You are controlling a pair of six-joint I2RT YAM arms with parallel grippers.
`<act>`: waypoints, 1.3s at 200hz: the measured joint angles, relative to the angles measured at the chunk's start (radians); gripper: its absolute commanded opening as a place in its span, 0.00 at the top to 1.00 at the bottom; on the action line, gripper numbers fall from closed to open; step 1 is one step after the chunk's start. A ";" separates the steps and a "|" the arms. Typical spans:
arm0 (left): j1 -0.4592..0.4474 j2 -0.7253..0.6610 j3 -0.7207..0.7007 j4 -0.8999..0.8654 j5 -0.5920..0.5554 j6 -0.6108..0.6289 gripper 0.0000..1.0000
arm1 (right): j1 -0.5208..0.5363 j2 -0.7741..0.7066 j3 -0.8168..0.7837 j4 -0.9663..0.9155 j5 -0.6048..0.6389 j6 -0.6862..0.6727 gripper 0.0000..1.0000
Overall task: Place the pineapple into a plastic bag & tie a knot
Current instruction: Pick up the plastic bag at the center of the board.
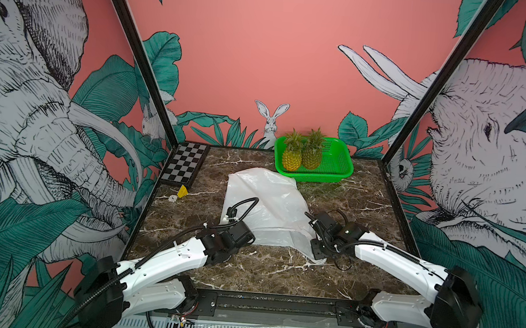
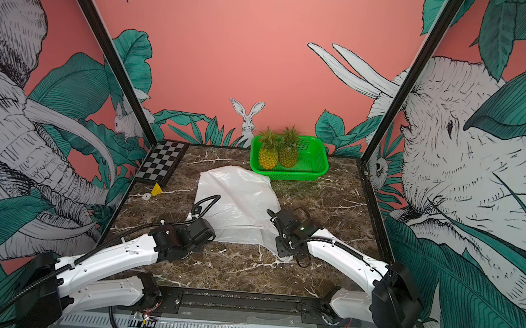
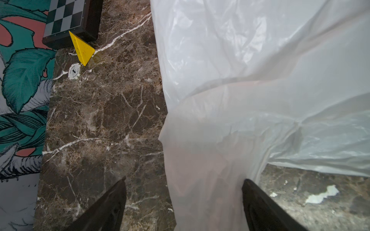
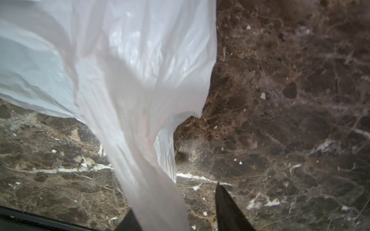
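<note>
Marble table (image 1: 279, 273): carries everything.
Plastic bag (image 1: 268, 200): lies flat mid-table, just in front of the basket, handles toward the arms.
Green basket (image 1: 339, 165): far edge, holding both fruits.
Pineapples (image 1: 292, 160): two, side by side, touching.
Left gripper (image 3: 184, 180): released wide, straddling a handle strip.
Right gripper (image 4: 175, 197): jaws partly apart around the other handle, with a gap beside one finger.

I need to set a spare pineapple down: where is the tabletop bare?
Bare marble: right of the plastic bag, between the green basket and the right arm; the front strip between that and the left arm; at the back, between the chessboard and basket. Crowded: around the bag, and by the yellow wedge and white chip.
</note>
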 measured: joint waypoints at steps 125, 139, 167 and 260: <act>-0.139 -0.245 0.033 -0.077 0.007 -0.058 0.01 | 0.000 -0.095 -0.060 0.009 -0.002 -0.013 0.30; -0.153 -0.215 0.023 -0.076 0.005 -0.063 0.00 | 0.001 -0.095 -0.061 0.010 -0.002 -0.014 0.30; -0.164 -0.129 0.002 -0.079 -0.018 -0.106 0.00 | 0.001 -0.085 -0.060 0.011 -0.002 -0.015 0.30; -0.170 0.179 0.126 -0.140 -0.195 -0.191 1.00 | 0.000 0.004 0.024 0.007 -0.008 -0.072 1.00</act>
